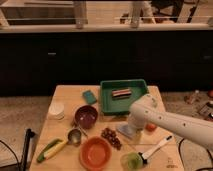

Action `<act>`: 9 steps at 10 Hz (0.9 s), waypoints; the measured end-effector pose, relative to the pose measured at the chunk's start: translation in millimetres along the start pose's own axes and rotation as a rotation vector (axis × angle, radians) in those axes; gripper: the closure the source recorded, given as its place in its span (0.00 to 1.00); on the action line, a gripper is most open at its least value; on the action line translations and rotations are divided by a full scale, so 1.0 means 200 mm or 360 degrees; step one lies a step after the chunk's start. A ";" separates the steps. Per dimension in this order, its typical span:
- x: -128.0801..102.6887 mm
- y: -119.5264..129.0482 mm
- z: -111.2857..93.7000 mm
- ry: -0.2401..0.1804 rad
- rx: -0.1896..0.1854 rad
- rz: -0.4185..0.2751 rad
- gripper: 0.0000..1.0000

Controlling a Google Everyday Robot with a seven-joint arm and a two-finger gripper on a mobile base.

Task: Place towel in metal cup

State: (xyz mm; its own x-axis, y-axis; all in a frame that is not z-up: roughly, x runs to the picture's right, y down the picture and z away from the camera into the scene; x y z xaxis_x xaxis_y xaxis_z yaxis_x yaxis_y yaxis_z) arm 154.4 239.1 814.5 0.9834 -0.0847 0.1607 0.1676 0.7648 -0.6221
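The towel [124,131], a small pale blue-grey folded cloth, lies on the wooden table [65,95] right of centre. The metal cup [74,136], small and silver-grey, stands at the front left, just below the maroon bowl [86,116]. My white arm reaches in from the right. Its gripper [133,129] points down right over the towel's right part and is mostly hidden by the wrist. The cup is well to the left of the gripper, with a bunch of dark grapes [111,138] between them.
A green tray [107,100] holding a striped bar stands at the back, with a teal sponge [89,96] to its left. Also here are a white cup [56,110], an orange bowl [95,152], a yellow-green banana [52,148], a small green cup [131,161], a white brush [156,148] and an orange-red item [151,127].
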 end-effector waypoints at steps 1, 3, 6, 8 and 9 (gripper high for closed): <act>0.01 0.00 0.03 0.0001 -0.0019 0.0002 0.21; 0.01 0.01 0.06 0.0007 -0.0037 -0.0002 0.37; 0.02 0.02 0.09 0.0001 -0.0059 -0.0010 0.67; 0.03 0.03 0.09 -0.0006 -0.0072 -0.0009 0.87; 0.04 0.03 0.08 0.0005 -0.0070 -0.0014 0.97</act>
State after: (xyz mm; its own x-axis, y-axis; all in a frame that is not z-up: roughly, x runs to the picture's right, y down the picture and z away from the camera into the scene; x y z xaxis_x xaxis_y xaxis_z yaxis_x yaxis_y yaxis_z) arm 161.7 253.9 824.0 0.9820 -0.0937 0.1638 0.1791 0.7354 -0.6536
